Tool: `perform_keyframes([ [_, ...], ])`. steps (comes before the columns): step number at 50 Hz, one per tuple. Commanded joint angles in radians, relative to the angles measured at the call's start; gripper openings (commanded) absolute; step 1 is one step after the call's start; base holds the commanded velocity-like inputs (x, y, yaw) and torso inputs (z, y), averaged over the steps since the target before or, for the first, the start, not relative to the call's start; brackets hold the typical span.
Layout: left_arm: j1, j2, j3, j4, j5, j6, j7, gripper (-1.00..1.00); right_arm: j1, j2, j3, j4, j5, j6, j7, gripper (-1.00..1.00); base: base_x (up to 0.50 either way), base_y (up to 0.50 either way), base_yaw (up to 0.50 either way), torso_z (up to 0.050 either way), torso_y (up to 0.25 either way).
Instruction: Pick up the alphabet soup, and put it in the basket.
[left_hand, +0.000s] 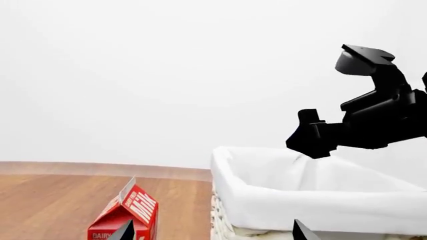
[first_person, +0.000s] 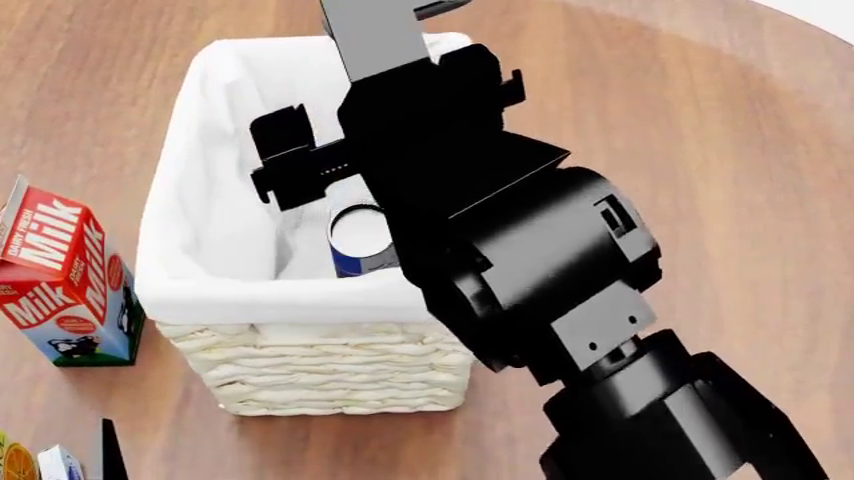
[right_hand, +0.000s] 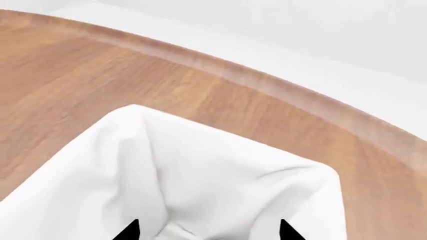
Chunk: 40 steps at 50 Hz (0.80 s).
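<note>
The alphabet soup (first_person: 355, 232) stands upright inside the basket (first_person: 214, 290), showing its silvery top and a strip of blue label, and is partly hidden by my right arm. The basket is cream wicker with a white cloth lining; it also shows in the left wrist view (left_hand: 280, 200) and the right wrist view (right_hand: 200, 165). My right gripper (first_person: 390, 115) hangs over the basket, open and empty, with only cloth between its tips (right_hand: 207, 232); it also shows in the left wrist view (left_hand: 313, 136). My left gripper (left_hand: 213, 232) is open and empty, low beside the basket's near side.
A red and white milk carton (first_person: 60, 275) stands left of the basket, also in the left wrist view (left_hand: 127, 215). Small packages (first_person: 27, 462) sit at the near left corner. The wooden table's curved edge (right_hand: 267, 82) runs beyond the basket.
</note>
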Motion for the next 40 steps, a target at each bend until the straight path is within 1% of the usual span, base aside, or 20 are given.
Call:
perform_keyframes([
  [1, -0.005, 0.001, 0.000, -0.010, -0.001, 0.003, -0.003, 1.00, -0.025, 0.129, 0.033, -0.272, 0.057, 0.063, 0.060, 1.00, 0.00, 0.00, 0.00, 0.000, 0.000],
  [4, -0.003, -0.001, -0.001, -0.006, -0.001, 0.003, -0.004, 1.00, -0.044, 0.162, 0.052, -0.319, 0.069, 0.050, 0.060, 1.00, 0.00, 0.00, 0.00, 0.000, 0.000],
  [5, -0.002, -0.003, -0.003, -0.004, -0.004, 0.003, -0.005, 1.00, -0.069, 0.188, 0.077, -0.361, 0.098, 0.031, 0.040, 1.00, 0.00, 0.00, 0.00, 0.000, 0.000],
  [7, -0.003, -0.002, -0.004, -0.006, -0.005, 0.003, -0.006, 1.00, -0.084, 0.207, 0.081, -0.387, 0.092, 0.026, 0.054, 1.00, 0.00, 0.00, 0.00, 0.000, 0.000],
  [11, -0.005, -0.001, -0.004, -0.006, -0.002, -0.002, -0.010, 1.00, -0.162, 0.272, 0.118, -0.491, 0.115, -0.033, 0.035, 1.00, 0.00, 0.00, 0.00, 0.000, 0.000],
  [16, -0.005, -0.001, -0.008, -0.005, -0.001, -0.002, -0.016, 1.00, -0.299, 0.362, 0.189, -0.640, 0.151, -0.132, 0.030, 1.00, 0.00, 0.00, 0.00, 0.000, 0.000],
  [17, -0.002, -0.002, -0.009, 0.000, -0.003, -0.002, -0.017, 1.00, -0.367, 0.403, 0.204, -0.705, 0.140, -0.185, 0.017, 1.00, 0.00, 0.00, 0.00, 0.000, 0.000],
  [20, 0.000, -0.003, -0.009, -0.001, 0.000, 0.003, -0.018, 1.00, -0.491, 0.456, 0.245, -0.790, 0.107, -0.294, 0.021, 1.00, 0.00, 0.00, 0.00, 0.000, 0.000],
  [21, -0.001, -0.002, -0.010, -0.004, 0.001, 0.005, -0.018, 1.00, -0.574, 0.487, 0.261, -0.828, 0.062, -0.364, 0.030, 1.00, 0.00, 0.00, 0.00, 0.000, 0.000],
  [24, -0.001, -0.003, -0.011, -0.005, 0.000, 0.006, -0.019, 1.00, -0.697, 0.519, 0.305, -0.875, 0.028, -0.484, 0.027, 1.00, 0.00, 0.00, 0.00, 0.000, 0.000],
  [25, 0.002, -0.005, -0.014, -0.001, 0.002, 0.007, -0.022, 1.00, -0.768, 0.537, 0.318, -0.902, -0.027, -0.544, 0.043, 1.00, 0.00, 0.00, 0.00, 0.000, 0.000],
  [26, 0.004, -0.006, -0.015, 0.002, 0.002, 0.007, -0.024, 1.00, -0.795, 0.542, 0.318, -0.907, -0.060, -0.566, 0.054, 1.00, 0.00, 0.00, 0.00, 0.000, 0.000],
  [28, 0.005, -0.009, -0.016, 0.005, -0.005, 0.007, -0.022, 1.00, -0.864, 0.550, 0.344, -0.918, -0.068, -0.631, 0.053, 1.00, 0.00, 0.00, 0.00, 0.000, 0.000],
  [29, 0.004, -0.008, -0.017, 0.002, -0.003, 0.007, -0.025, 1.00, -0.925, 0.557, 0.349, -0.928, -0.164, -0.677, 0.099, 1.00, 0.00, 0.00, 0.00, 0.000, 0.000],
  [30, 0.004, -0.008, -0.017, 0.001, -0.003, 0.009, -0.024, 1.00, -0.954, 0.559, 0.357, -0.931, -0.187, -0.704, 0.111, 1.00, 0.00, 0.00, 0.00, 0.000, 0.000],
  [31, 0.004, -0.008, -0.016, 0.000, -0.003, 0.011, -0.023, 1.00, -1.031, 0.563, 0.380, -0.935, -0.203, -0.785, 0.106, 1.00, 0.00, 0.00, 0.00, 0.000, 0.000],
  [33, 0.003, -0.008, -0.016, -0.001, -0.003, 0.011, -0.024, 1.00, -1.093, 0.557, 0.390, -0.920, -0.302, -0.834, 0.154, 1.00, 0.00, 0.00, 0.00, 0.000, 0.000],
  [34, 0.003, -0.008, -0.016, -0.002, -0.003, 0.012, -0.024, 1.00, -1.117, 0.555, 0.394, -0.911, -0.299, -0.867, 0.143, 1.00, 0.00, 0.00, 0.00, 0.000, 0.000],
  [35, 0.003, -0.008, -0.017, -0.003, -0.002, 0.013, -0.025, 1.00, -1.171, 0.548, 0.410, -0.892, -0.302, -0.937, 0.133, 1.00, 0.00, 0.00, 0.00, 0.000, 0.000],
  [40, 0.006, -0.009, -0.019, -0.002, 0.002, 0.015, -0.028, 1.00, -1.259, 0.532, 0.428, -0.838, -0.342, -1.049, 0.126, 1.00, 0.00, 0.00, 0.00, 0.000, 0.000],
])
